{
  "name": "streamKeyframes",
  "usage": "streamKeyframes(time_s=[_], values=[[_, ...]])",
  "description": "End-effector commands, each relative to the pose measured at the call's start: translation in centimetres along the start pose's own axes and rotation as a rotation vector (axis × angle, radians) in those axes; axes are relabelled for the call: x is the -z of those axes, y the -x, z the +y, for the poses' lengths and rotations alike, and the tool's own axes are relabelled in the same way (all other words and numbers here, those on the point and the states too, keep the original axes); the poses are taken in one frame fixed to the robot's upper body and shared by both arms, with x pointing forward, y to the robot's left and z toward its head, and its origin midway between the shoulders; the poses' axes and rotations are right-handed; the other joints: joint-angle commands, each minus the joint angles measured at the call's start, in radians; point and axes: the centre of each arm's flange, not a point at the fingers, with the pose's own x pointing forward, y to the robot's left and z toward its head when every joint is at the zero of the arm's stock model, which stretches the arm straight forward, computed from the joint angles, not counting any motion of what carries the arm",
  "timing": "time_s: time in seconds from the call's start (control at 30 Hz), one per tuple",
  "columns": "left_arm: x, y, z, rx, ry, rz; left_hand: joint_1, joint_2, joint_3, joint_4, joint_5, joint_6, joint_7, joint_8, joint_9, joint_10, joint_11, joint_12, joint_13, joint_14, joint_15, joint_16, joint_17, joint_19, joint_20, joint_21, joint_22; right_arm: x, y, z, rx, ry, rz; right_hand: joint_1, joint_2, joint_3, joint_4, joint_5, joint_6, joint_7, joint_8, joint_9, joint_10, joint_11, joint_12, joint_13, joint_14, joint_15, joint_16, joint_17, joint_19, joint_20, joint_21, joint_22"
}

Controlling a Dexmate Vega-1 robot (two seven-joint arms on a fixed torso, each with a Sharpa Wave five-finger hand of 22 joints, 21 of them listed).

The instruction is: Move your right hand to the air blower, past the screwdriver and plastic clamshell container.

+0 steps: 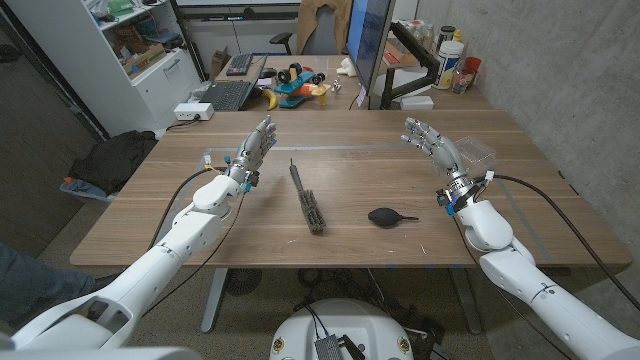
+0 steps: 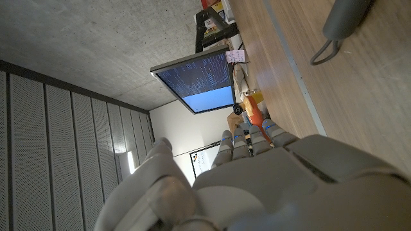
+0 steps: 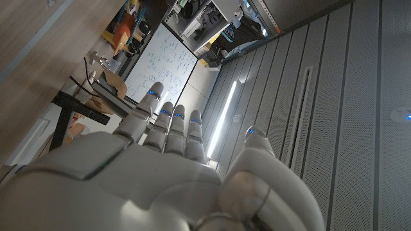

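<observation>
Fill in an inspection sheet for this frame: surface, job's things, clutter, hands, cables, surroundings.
Surface: wooden table, tape marks near its edges.
Job's things: black air blower right of centre; brush lying left of it; plastic clamshell container at the right, beside the right hand.
Clutter: nothing seen.
Hands: left hand and right hand both raised, fingers spread, holding nothing.
Cables: black cable running from each wrist across the table.
Surroundings: second desk with keyboard and monitor; shelving at left.

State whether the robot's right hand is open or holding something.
Open: the right hand holds nothing, fingers apart, raised above the table.
</observation>
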Motion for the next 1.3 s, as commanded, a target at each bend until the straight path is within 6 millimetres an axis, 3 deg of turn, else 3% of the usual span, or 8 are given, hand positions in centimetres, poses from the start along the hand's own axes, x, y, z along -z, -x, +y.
streamKeyframes(time_s=[0.03,1.3], values=[[-0.1,0.1,-0.1,0.0,-0.004,0.001,0.002,0.005,-0.001,-0.006,0.005,0.005,0.003,0.004,0.002,0.004,-0.001,0.002,0.002,-0.001,0.008,0.003,0.005,0.002,0.008,0.007,0.003,-0.3,0.7,0.4,0.013,0.007,-0.016,-0.004,-0.004,-0.006,0.0,0.01,0.007,-0.002,0.004,0.006,0.012,0.0,0.004,0.002,0.007,0.001,0.007,0.004,0.012,-0.001,0.006,0.003],[-0.3,-0.1,-0.5,0.013,-0.023,0.016,0.0,0.007,-0.001,-0.009,0.005,0.007,0.003,0.004,0.002,0.003,-0.001,0.002,0.002,-0.002,0.007,0.003,0.005,0.0,0.011,0.007,0.003,-2.5,2.4,1.4,-0.035,0.214,-0.047,-0.017,-0.01,-0.013,0.004,0.022,0.025,-0.014,0.006,0.007,0.03,-0.019,0.003,0.003,0.028,-0.014,0.007,0.004,0.024,-0.007,-0.001,0.003]])
